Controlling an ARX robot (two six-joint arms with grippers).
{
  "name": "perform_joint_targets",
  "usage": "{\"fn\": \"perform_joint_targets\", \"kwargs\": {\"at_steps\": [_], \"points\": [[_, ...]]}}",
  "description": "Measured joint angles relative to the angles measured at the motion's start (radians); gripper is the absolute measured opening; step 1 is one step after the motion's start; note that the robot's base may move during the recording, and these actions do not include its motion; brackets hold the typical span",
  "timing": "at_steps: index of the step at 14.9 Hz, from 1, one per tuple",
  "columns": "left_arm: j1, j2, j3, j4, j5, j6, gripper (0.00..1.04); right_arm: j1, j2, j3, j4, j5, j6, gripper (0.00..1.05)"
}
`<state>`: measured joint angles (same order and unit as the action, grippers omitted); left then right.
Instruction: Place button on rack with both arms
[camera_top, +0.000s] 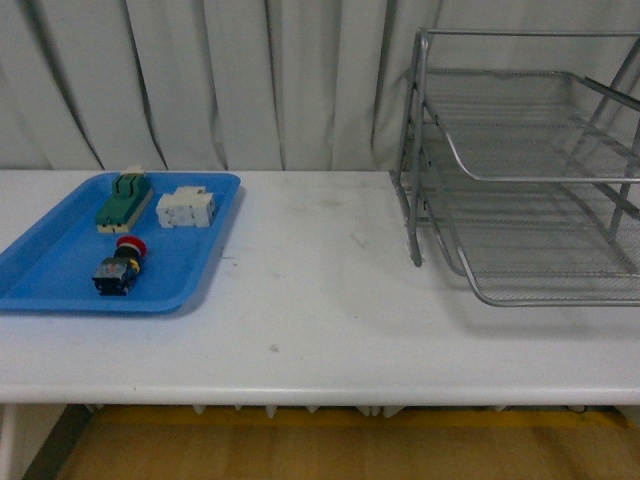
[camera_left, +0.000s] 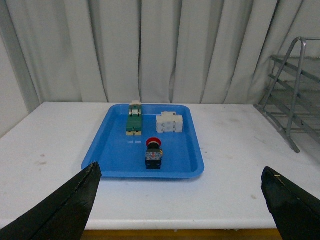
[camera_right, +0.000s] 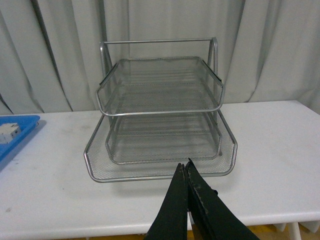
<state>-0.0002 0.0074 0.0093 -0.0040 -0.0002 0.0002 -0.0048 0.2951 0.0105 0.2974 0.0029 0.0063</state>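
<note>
button pos: button (camera_top: 120, 267) lies on its side in blue tray (camera_top: 60, 265), near the tray's front rim, left end of the surface (camera_top: 320, 300)
button axis: front-to-back; red cap points to the back edge, dark body to the front edge
left hand (camera_left: 180, 170): faces button head-on, button straight ahead; nearer arm
left hand state: spread wide, empty
right hand (camera_right: 184, 167): fingers pressed together, holding nothing, aimed at rack (camera_right: 160, 115)
rack: right end of the surface, well apart from button

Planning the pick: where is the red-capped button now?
Front view: the button lies left on the table, in the near part of the blue tray, just in front of the green-and-cream switch block.
</note>
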Motion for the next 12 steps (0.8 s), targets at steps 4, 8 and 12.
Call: {"fn": "perform_joint_targets", "kwargs": {"at_steps": [4,8,12], "points": [[0.000,0.000,0.000,0.000,0.000,0.000,0.98,0.000,-0.087,0.000,-0.088,0.000,0.000,0.02],[0.000,0.000,0.000,0.000,0.000,0.000,0.98,0.000,-0.293,0.001,-0.284,-0.003,0.000,0.02],[-0.038,0.071,0.053,-0.146,-0.069,-0.004,0.98,0.000,-0.293,0.000,-0.301,-0.002,-0.003,0.35]]}}
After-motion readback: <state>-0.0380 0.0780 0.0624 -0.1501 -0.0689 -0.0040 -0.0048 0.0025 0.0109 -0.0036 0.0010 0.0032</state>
